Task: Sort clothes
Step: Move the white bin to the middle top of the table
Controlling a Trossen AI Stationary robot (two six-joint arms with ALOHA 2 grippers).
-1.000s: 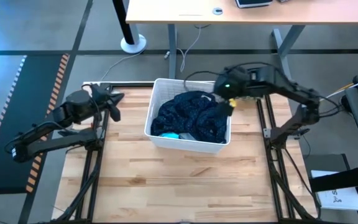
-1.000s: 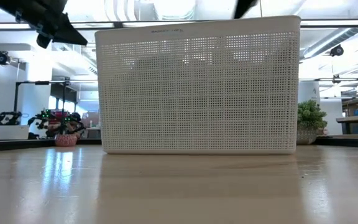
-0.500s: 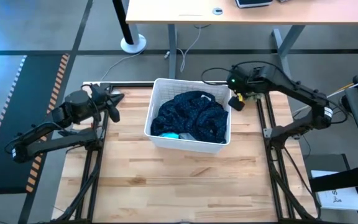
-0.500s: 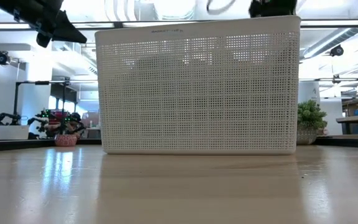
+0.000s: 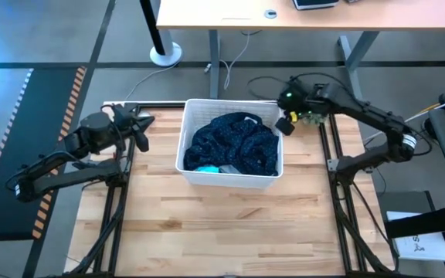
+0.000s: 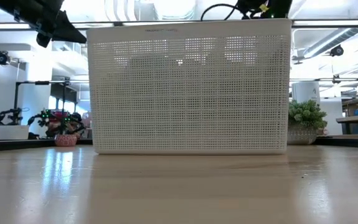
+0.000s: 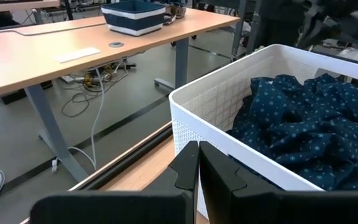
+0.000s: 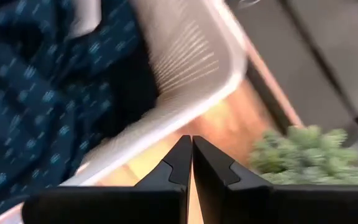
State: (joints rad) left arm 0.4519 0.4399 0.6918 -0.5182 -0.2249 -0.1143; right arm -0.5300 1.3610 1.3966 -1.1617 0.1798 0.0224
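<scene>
A white ribbed basket point(image 5: 230, 102) stands on the wooden table, toward its far edge. It holds a navy garment with small dots point(image 5: 234, 143), with a bit of teal cloth point(image 5: 207, 167) at its near side. My right gripper point(image 5: 283, 126) is shut at the basket's far right corner, outside it; its wrist view shows the shut fingers point(image 8: 191, 142) at the basket's outer wall point(image 8: 179, 68). My left gripper point(image 5: 143, 130) is shut and empty, held above the table to the left of the basket point(image 7: 216, 81). My right gripper's shut fingertips point(image 8: 182, 149) stand against the outer side of the basket's right wall point(image 8: 166, 115), near its far right corner. They come from the table's right side, slanting down. The basket stands flat on the table. I cannot see the exact touching spot.
A small fuzzy green plant point(image 8: 291, 152) stands on the table right of the basket, behind my right gripper; it also shows in the low view point(image 6: 305, 118). The near half of the table point(image 5: 222, 224) is bare wood. A desk point(image 5: 307, 15) stands beyond the far edge.
My right gripper has come out from over the basket's right side toward the table's right edge, then gone back left against the basket's far right corner. The basket, with the clothes in it, has slid a little toward the table's left edge.
</scene>
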